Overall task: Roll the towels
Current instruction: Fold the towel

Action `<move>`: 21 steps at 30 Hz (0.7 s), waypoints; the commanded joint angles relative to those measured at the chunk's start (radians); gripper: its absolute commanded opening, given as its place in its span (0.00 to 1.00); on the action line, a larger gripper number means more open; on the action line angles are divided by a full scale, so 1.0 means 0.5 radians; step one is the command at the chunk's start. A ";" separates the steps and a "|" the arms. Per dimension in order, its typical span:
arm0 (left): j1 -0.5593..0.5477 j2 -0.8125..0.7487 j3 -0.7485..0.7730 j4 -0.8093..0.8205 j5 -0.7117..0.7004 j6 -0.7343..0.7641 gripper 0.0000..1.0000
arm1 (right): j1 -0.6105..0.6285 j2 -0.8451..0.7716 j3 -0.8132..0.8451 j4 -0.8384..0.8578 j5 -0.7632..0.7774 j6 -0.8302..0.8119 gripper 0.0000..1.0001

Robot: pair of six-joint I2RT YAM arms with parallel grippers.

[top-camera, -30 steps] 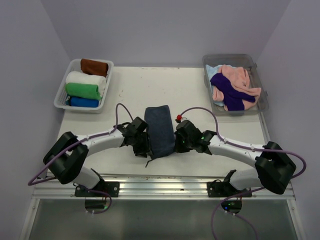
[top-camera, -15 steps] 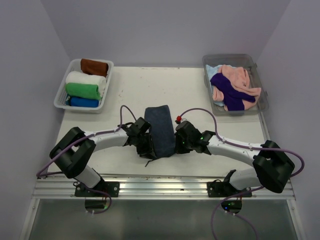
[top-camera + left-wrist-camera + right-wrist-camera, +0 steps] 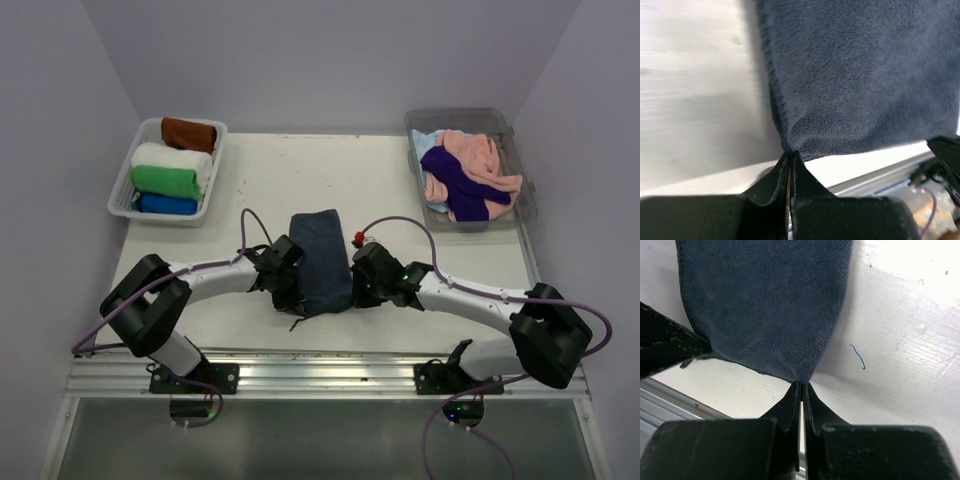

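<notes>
The dark navy towel (image 3: 320,258) lies flat on the desk (image 3: 270,175), midway between the left and right edges and toward the near edge.

The left gripper (image 3: 790,156) is closed, pinching the towel's near-left corner. The fabric puckers at the fingertips.

The right gripper (image 3: 801,386) is closed, pinching the near-right corner.

In the top view, both grippers sit low at the towel's near end, one on each side.

A white basket (image 3: 125,180) at the far-left corner holds rolled towels: brown (image 3: 188,133), white (image 3: 170,156), green (image 3: 165,181) and blue (image 3: 167,205).

A clear bin (image 3: 525,190) at the far-right corner holds loose pink (image 3: 475,155) and purple (image 3: 455,175) towels.
</notes>
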 commanded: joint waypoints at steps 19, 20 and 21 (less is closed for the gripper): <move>0.172 -0.234 0.222 -0.262 -0.210 0.094 0.00 | -0.046 0.084 0.284 -0.021 0.206 -0.118 0.00; 0.193 -0.228 0.228 -0.265 -0.203 0.103 0.00 | -0.050 0.100 0.296 -0.006 0.206 -0.124 0.00; 0.206 -0.222 0.234 -0.265 -0.191 0.106 0.00 | -0.059 0.115 0.308 -0.002 0.215 -0.130 0.00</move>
